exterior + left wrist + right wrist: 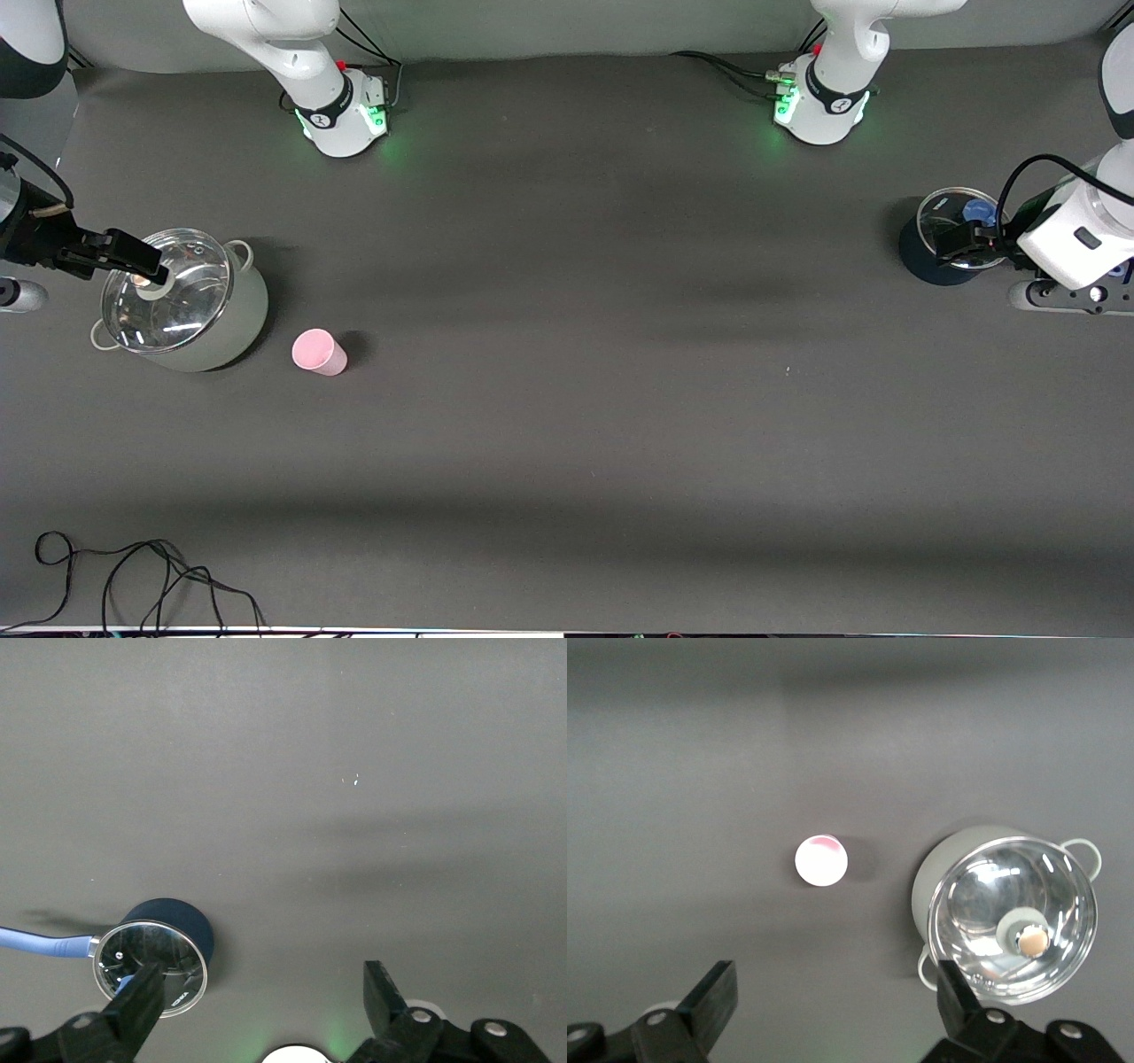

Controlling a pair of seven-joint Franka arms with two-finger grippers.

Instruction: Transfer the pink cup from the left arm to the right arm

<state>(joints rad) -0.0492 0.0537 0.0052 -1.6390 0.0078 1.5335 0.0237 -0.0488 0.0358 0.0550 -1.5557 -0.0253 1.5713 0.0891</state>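
I see the pink cup point(319, 352) standing on the table beside the lidded pot point(182, 301), held by neither arm. My right gripper point(146, 266) hovers over the pot, my left gripper point(961, 244) over a small blue saucepan point(948, 235); both are spread wide, so this fits before pickup or after setdown.

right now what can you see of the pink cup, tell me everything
The pink cup is small, plain and handleless, smooth and matte like plastic, with an open mouth on top. It stands alone on the dark table, casting a small shadow, beside the lidded pale pot at the right arm's end and slightly nearer the front camera. Nothing touches it; the right gripper is over the pot's lid, open.
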